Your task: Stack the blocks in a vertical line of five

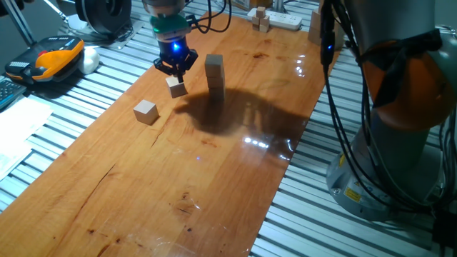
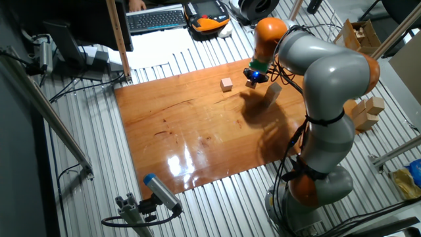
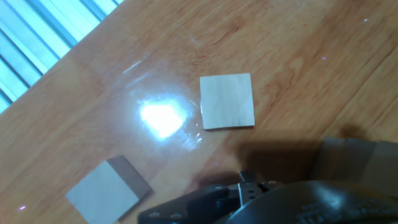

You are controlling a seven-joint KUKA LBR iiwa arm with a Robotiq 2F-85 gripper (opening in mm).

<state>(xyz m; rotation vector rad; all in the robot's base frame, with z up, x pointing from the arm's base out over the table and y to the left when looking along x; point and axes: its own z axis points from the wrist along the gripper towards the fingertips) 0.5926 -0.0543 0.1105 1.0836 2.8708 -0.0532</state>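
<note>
Two loose light-tan blocks lie on the wooden tabletop (image 1: 214,185). One block (image 1: 176,87) sits right under my gripper (image 1: 176,70); it shows in the hand view (image 3: 227,101) near the centre. The other block (image 1: 146,111) lies nearer the left edge and also shows in the hand view (image 3: 107,190) and the other fixed view (image 2: 227,83). A stack of blocks (image 1: 214,71) stands just right of the gripper, dim at the hand view's lower right (image 3: 357,155) and leaning in the other fixed view (image 2: 273,93). The gripper (image 2: 255,78) hovers empty, jaws shut.
A white power strip (image 1: 278,18) with tiny wooden pieces (image 1: 260,18) lies at the far end. An orange-and-black device (image 1: 53,57) sits on the slatted bench at the left. Larger pale blocks (image 2: 368,108) stand off the board. The arm's base (image 1: 400,107) is at the right.
</note>
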